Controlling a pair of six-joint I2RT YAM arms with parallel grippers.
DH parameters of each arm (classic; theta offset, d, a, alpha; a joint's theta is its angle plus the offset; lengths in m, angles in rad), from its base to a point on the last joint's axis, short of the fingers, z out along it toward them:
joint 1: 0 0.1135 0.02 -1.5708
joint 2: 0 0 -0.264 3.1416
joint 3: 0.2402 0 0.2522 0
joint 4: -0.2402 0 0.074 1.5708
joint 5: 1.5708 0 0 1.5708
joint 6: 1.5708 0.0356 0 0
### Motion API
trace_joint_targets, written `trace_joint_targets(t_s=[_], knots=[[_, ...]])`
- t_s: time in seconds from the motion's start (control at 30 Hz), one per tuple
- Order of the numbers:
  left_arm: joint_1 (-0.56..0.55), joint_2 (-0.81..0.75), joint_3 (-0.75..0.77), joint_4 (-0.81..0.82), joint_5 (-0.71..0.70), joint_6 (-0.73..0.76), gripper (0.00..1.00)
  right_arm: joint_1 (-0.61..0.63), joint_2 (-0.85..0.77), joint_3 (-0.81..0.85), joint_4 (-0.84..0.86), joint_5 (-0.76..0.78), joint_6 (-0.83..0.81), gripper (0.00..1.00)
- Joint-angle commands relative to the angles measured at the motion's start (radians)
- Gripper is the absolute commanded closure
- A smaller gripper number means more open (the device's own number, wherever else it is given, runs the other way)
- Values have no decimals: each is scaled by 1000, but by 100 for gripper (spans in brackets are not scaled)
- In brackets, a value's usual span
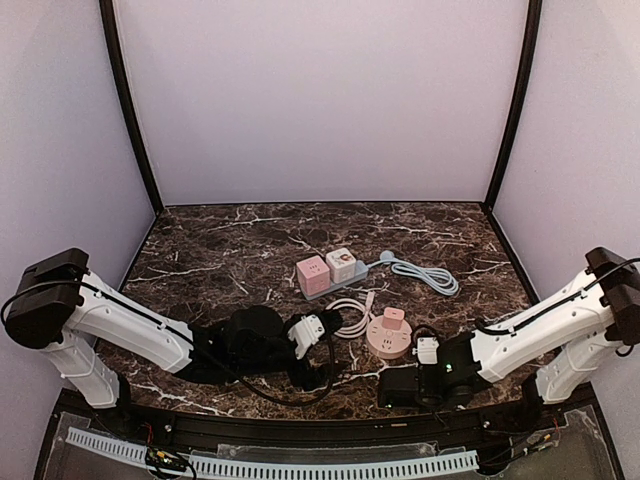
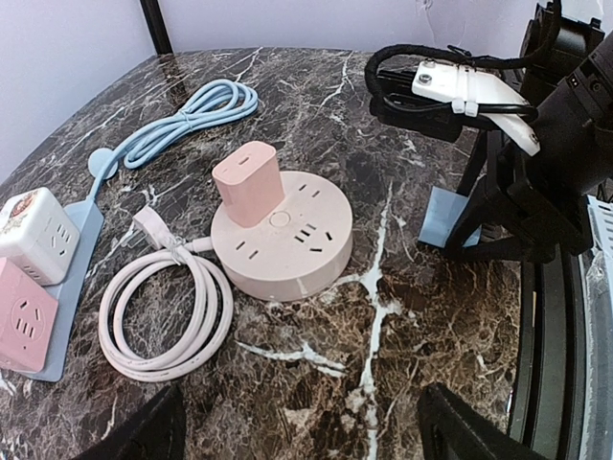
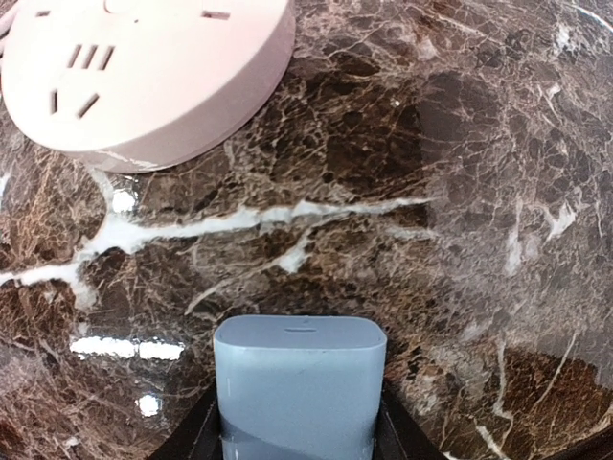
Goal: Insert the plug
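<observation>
Right gripper (image 3: pixel 295 422) clamped on both sides of blue plug (image 3: pixel 299 369), plug upright on marble table (image 3: pixel 450 240) near round pink socket (image 3: pixel 144 67), not touching it. Left gripper (image 2: pixel 302 436) fingers spread wide, holding nothing, hovering left of the socket

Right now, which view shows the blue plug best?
Right wrist: the blue plug fills the foreground, sharp. Left wrist shows one side, farther off. In the top view the right arm hides it.

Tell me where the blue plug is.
Right wrist view, bottom centre: the blue plug sits between the right fingers, near the round pink socket.
</observation>
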Motion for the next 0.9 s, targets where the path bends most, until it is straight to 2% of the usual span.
trace_joint_targets(t_s=[0.0,0.17,0.23,0.3,0.5,0.67,0.77,0.87], knots=[[3,-54,-27,-32,-33,2,16,20,-14,0,-22,43,-53,84],[52,-117,11,-138,-57,-78,16,18,-91,40,13,187,-206,95],[89,-144,23,-173,-28,-118,16,11,-103,57,30,254,-273,100],[132,-169,40,-220,33,-156,16,-6,-119,68,68,286,-365,100],[219,-206,120,-341,203,-220,15,-28,-207,46,314,335,-746,100],[260,-202,242,-479,329,-256,15,-36,-329,-50,592,301,-1153,100],[265,-186,340,-611,376,-264,16,-46,-387,-106,722,266,-1316,100],[264,-178,389,-668,404,-293,16,-54,-431,-139,808,275,-1427,100]])
